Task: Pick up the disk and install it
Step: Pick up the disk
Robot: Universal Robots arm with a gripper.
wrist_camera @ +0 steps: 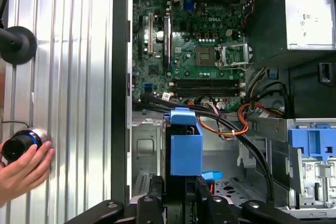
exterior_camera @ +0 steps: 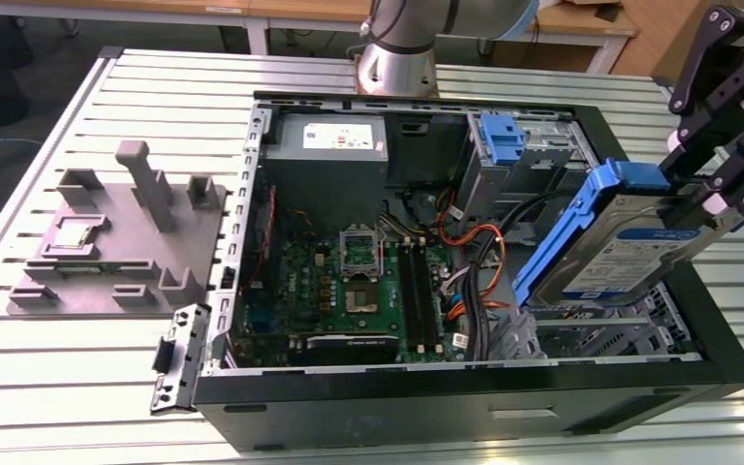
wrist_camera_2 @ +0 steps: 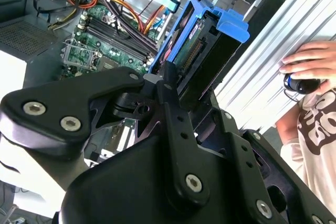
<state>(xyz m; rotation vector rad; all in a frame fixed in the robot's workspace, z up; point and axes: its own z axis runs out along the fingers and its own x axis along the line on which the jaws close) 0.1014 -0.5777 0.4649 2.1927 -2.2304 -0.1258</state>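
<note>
Blue-framed and silver, the disk (exterior_camera: 618, 247) is hanging tilted over the open computer case (exterior_camera: 476, 392), and my jaws are clamping it by its upper end at the exterior view's right. The pick-up part is reading as done. The install is not: the disk is riding above the metal drive cage (exterior_camera: 592, 334) with its lower end dipping inside the case wall, and as far as I can judge it is not seated in any slot.

In the first wrist view, the blue bracket (wrist_camera: 185, 148) is pointing down into the bare floor of the cage, with open room directly below it. The margins are looking tight, though. Orange and black cables (wrist_camera: 231, 124) are looping just beside the bracket on the motherboard (exterior_camera: 359, 281) side, and the case's black side wall is standing close on the other. The fixed blue-handled bay (exterior_camera: 502, 136) is sitting well apart, near the grey power supply (exterior_camera: 333, 140).

Outside the case, a person's hand (wrist_camera: 23, 169) is resting on a small black object on the ribbed worktop (wrist_camera: 68, 103), clear of my path.
</note>
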